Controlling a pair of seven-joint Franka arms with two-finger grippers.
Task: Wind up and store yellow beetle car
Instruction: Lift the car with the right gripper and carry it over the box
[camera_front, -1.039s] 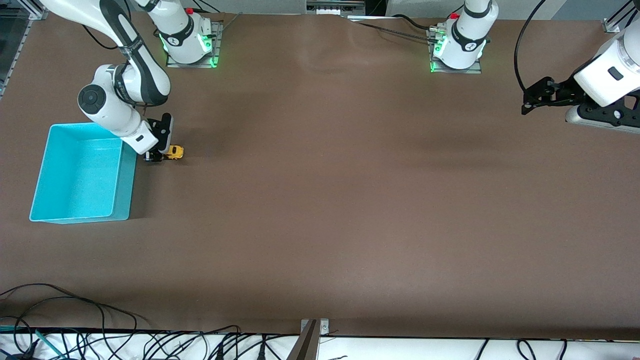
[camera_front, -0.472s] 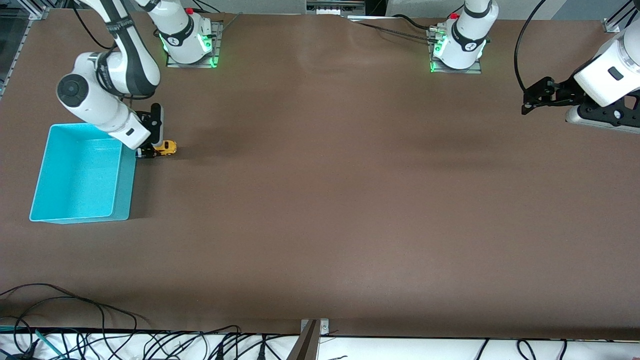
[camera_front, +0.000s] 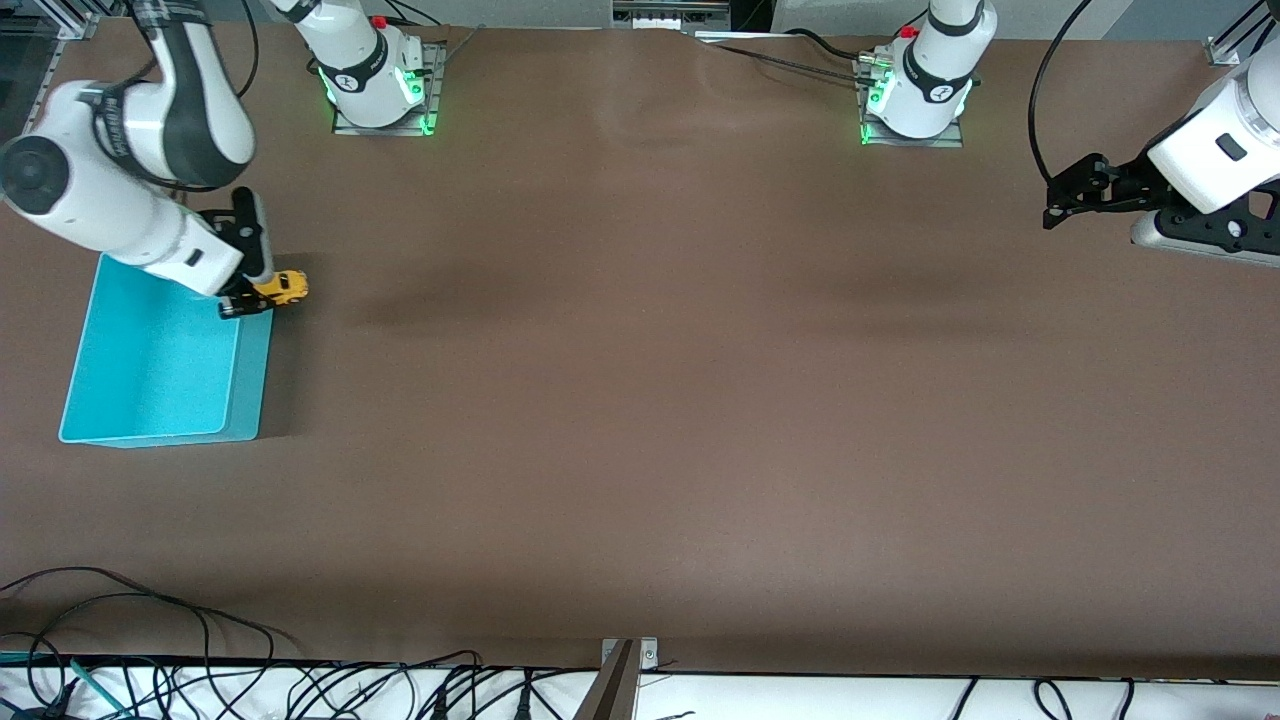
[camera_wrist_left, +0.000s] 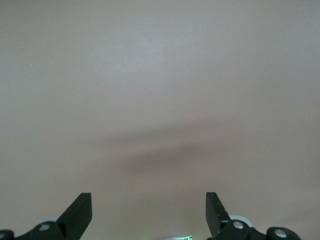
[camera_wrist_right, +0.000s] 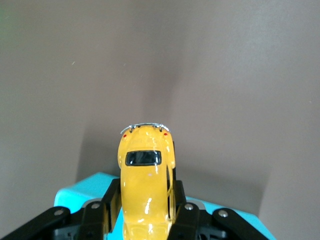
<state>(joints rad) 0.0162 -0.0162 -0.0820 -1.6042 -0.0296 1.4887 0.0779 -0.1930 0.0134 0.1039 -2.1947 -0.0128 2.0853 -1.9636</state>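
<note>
The yellow beetle car (camera_front: 283, 288) is held in my right gripper (camera_front: 252, 297), whose fingers are shut on its sides. The car hangs in the air over the corner of the turquoise bin (camera_front: 160, 425) nearest the right arm's base. In the right wrist view the car (camera_wrist_right: 146, 172) points away from the camera between the black fingers (camera_wrist_right: 182, 207), with the bin's corner (camera_wrist_right: 85, 186) below it. My left gripper (camera_front: 1062, 200) is open and empty, waiting above the table at the left arm's end; the left wrist view shows only its fingertips (camera_wrist_left: 80, 210) over bare table.
The turquoise bin stands at the right arm's end of the brown table (camera_front: 640, 400) and holds nothing that I can see. Cables (camera_front: 200, 680) lie along the edge nearest the front camera.
My right gripper has lifted the car off the table and carried it toward the bin, from beside the bin's wall to over its corner. The left arm has not moved.
</note>
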